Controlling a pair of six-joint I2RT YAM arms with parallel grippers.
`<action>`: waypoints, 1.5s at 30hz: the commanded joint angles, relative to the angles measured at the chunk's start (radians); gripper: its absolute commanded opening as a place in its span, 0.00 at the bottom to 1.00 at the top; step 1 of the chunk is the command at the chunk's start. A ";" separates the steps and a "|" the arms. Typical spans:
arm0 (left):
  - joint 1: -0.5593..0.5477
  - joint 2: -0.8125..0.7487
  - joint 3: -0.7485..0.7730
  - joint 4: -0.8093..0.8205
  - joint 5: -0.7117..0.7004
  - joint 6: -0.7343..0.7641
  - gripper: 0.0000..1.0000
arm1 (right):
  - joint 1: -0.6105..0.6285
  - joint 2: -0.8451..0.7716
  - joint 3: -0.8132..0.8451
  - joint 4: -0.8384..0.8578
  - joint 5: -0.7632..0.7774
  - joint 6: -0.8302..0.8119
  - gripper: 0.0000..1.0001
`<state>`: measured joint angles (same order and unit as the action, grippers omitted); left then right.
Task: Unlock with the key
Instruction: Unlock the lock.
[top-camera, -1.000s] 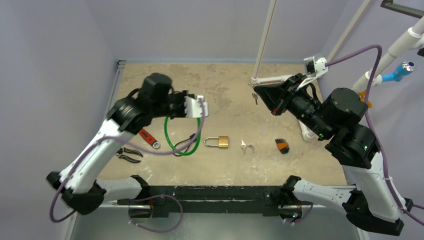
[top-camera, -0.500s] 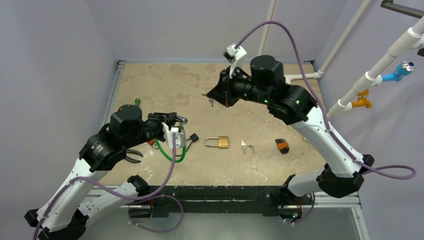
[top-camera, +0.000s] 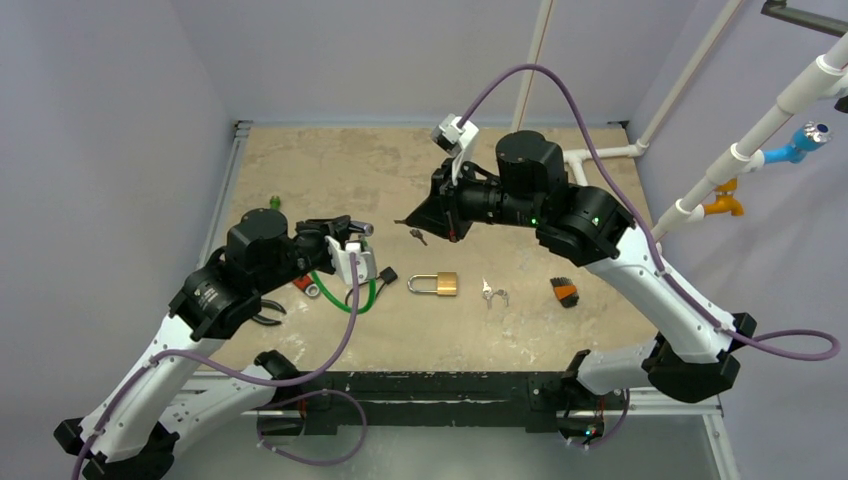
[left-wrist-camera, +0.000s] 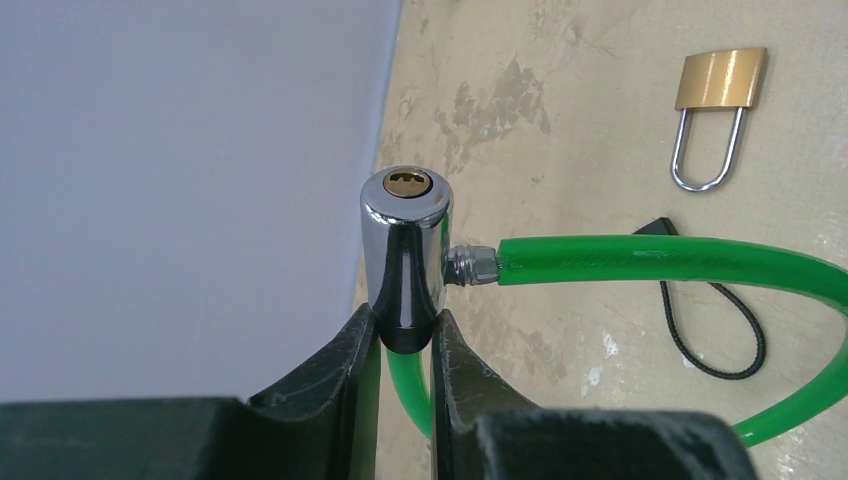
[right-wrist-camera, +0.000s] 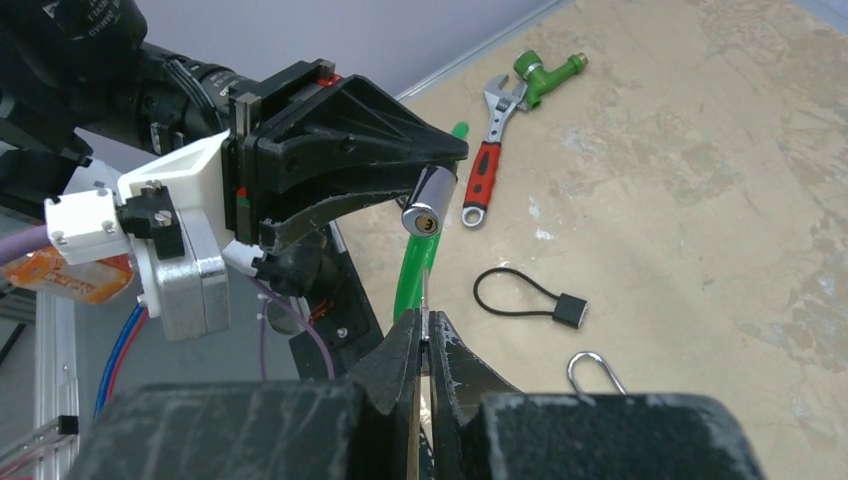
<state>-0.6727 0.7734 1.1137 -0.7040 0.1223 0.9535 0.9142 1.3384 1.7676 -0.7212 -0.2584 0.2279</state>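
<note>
- Fingers of the left arm (left-wrist-camera: 350, 372) are clamping the chrome lock cylinder (left-wrist-camera: 404, 240) of the green cable lock (left-wrist-camera: 650, 262), raised above the counter (left-wrist-camera: 560, 120).
- Fingers of the right arm (right-wrist-camera: 393, 368) are pinching the key (right-wrist-camera: 424, 310), its blade pointing toward the cylinder's keyhole, not yet inserted.
- Brass padlock (top-camera: 437, 284) is lying on the counter.

On the table (top-camera: 400, 170), a padlock (top-camera: 436, 283) lies near the middle. To its right lie loose keys (top-camera: 492, 293), then a brush (top-camera: 565, 291). To its left lie a corded tag (top-camera: 387, 275), a cable loop (left-wrist-camera: 650, 258) and a wrench (right-wrist-camera: 487, 172). Above the loop, the left gripper (left-wrist-camera: 404, 340) holds the lock cylinder (left-wrist-camera: 404, 255). The right gripper (right-wrist-camera: 424, 335), holding a key (top-camera: 418, 237), faces the cylinder from the right, apart from it.
</note>
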 joint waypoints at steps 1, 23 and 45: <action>0.010 0.002 0.020 0.087 0.005 -0.048 0.00 | 0.002 -0.018 -0.052 0.076 -0.052 0.007 0.00; 0.010 0.001 0.028 0.101 0.032 -0.083 0.00 | 0.034 0.026 -0.060 0.121 -0.018 0.042 0.00; 0.009 -0.023 -0.001 0.115 0.040 -0.064 0.00 | 0.030 0.044 -0.054 0.149 -0.044 0.083 0.00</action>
<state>-0.6678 0.7696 1.1137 -0.6674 0.1471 0.8902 0.9443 1.3960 1.6836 -0.6193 -0.2836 0.2989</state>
